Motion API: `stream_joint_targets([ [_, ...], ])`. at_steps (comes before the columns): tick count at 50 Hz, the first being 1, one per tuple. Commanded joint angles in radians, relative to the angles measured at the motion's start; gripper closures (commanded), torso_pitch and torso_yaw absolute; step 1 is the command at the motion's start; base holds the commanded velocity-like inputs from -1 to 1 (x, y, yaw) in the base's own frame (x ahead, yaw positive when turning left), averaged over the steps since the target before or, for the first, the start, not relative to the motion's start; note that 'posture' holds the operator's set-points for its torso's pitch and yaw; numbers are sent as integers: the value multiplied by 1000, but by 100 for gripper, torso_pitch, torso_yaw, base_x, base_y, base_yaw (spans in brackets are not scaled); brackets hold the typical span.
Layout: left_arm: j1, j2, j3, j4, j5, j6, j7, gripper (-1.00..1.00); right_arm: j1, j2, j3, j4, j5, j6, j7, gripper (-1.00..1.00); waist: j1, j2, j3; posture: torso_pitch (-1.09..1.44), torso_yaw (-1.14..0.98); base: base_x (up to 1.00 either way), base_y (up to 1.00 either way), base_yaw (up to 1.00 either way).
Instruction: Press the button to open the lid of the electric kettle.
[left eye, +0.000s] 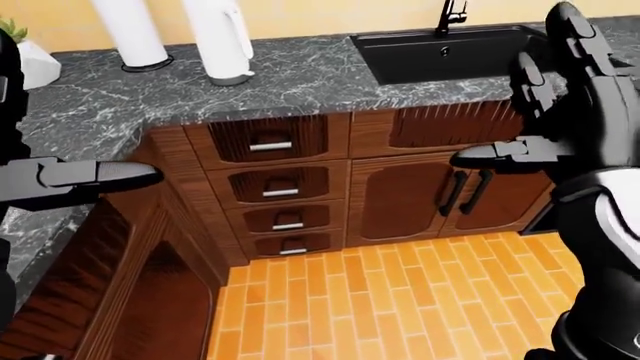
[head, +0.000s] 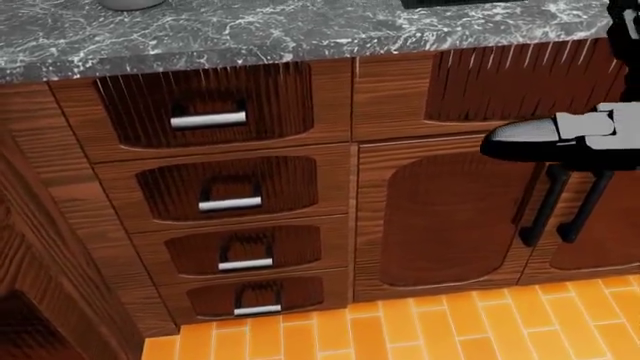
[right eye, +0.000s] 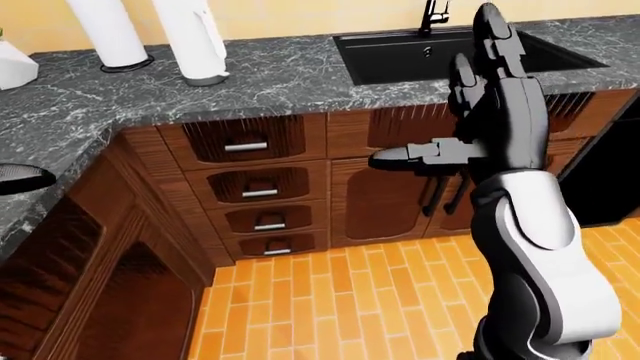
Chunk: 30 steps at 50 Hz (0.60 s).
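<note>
Electric kettle (left eye: 222, 37): white, tall, upright on the grey marble countertop (left eye: 300, 79) at the top of the left-eye view, top cut off by the frame edge; lid and button not visible. Just left of it, a white cylinder (left eye: 132, 34) standing on a dark ring base, apart from the kettle. Possibly a paper-towel roll; cropped too high to be sure.

Right hand (right eye: 480, 90): raised, fingers (right eye: 495, 37) extended upward and spread, thumb projecting level toward the view's left; released, nothing in it. Well apart from the kettle, in line with the black sink (right eye: 450, 52) in the right-eye view.

Left hand (left eye: 85, 180): at the left edge of the left-eye view, one dark finger extended level toward the right; rest out of frame, so grip cannot be told. Nothing seen in it.

Sink: set into the countertop at upper right, black faucet (left eye: 452, 15) behind it.

Cabinetry: stack of four wooden drawers (head: 225, 210) with silver handles; beside it to the right, cabinet doors (head: 450, 217) with two black bar handles. Orange brick-pattern floor (left eye: 400, 300) below.
</note>
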Motion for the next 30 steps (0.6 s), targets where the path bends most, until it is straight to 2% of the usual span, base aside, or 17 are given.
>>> stream_joint_targets([
  [1, -25, 19, 11, -18, 2, -34, 1, -100, -31, -21, -30, -27, -9, -31, -9, -100, -5, -5, -18, 0, 0, 20, 18, 0],
  [4, -25, 23, 11, -18, -2, -34, 4, -100, -36, -24, -37, -22, -4, -26, -13, -100, 0, -53, -2, 0, 0, 21, 20, 0],
  [5, -25, 24, 12, -18, -2, -34, 6, -100, -37, -26, -39, -24, -1, -24, -14, -100, 2, -73, -3, 0, 0, 20, 20, 0],
  [6, -25, 25, 13, -17, -4, -34, 7, -100, -37, -28, -38, -26, 1, -23, -14, -100, 3, -100, -12, 0, 0, 20, 22, 0],
  [7, -26, 26, 14, -17, -5, -34, 8, -100, -38, -28, -39, -25, 2, -23, -15, -100, 5, -109, -26, 0, 0, 20, 21, 0],
  [8, -26, 27, 15, -17, -8, -34, 10, -100, -37, -29, -38, -26, 3, -24, -15, -100, -7, -94, -17, 0, 0, 20, 21, 0],
  [9, -27, 29, 16, -16, -11, -34, 11, -100, -38, -29, -37, -27, 4, -23, -15, -100, -2, -106, -17, 0, 0, 20, 21, 0],
  [12, -27, 35, 18, -14, -16, -34, 14, -100, -43, -32, -38, -25, 7, -20, -19, -100, -10, -93, -25, 0, 0, 20, 21, 0],
  [16, -32, 44, 20, -12, -29, -34, 23, -100, -48, -37, -41, -27, 14, -15, -22, -100, -17, -57, -11, 0, 0, 20, 22, 0],
  [18, -33, 48, 21, -10, -35, -35, 26, -100, -51, -39, -41, -27, 16, -14, -24, -100, -24, -21, -16, 0, 0, 21, 21, 0],
  [19, -33, 49, 22, -9, -37, -36, 28, -100, -51, -40, -41, -27, 17, -15, -24, -100, -27, 7, -23, 0, 0, 21, 21, 0],
  [20, -31, 50, 22, -10, -39, -37, 30, -100, -51, -41, -41, -27, 18, -15, -25, -100, -28, 48, -37, 0, 0, 20, 22, 0],
  [21, -28, 50, 22, -11, -40, -38, 30, -100, -49, -41, -41, -28, 19, -15, -25, -100, -17, 14, -30, 0, 0, 20, 21, 0],
  [22, -26, 52, 22, -11, -40, -40, 30, -100, -47, -42, -41, -30, 20, -15, -25, -100, -20, 30, -21, 0, 0, 21, 22, 0],
  [23, -25, 53, 24, -10, -41, -40, 30, -100, -49, -43, -43, -31, 22, -13, -25, -100, -15, 24, -14, 0, 0, 20, 22, 0],
  [26, -25, 58, 24, -9, -45, -41, 34, -100, -52, -48, -46, -28, 25, -13, -27, -100, -8, -8, -21, 0, 0, 21, 21, 0],
  [30, -21, 58, 24, -11, -48, -43, 36, -100, -50, -47, -45, -30, 29, -14, -30, -100, -1, -48, -10, 0, 0, 21, 21, 0],
])
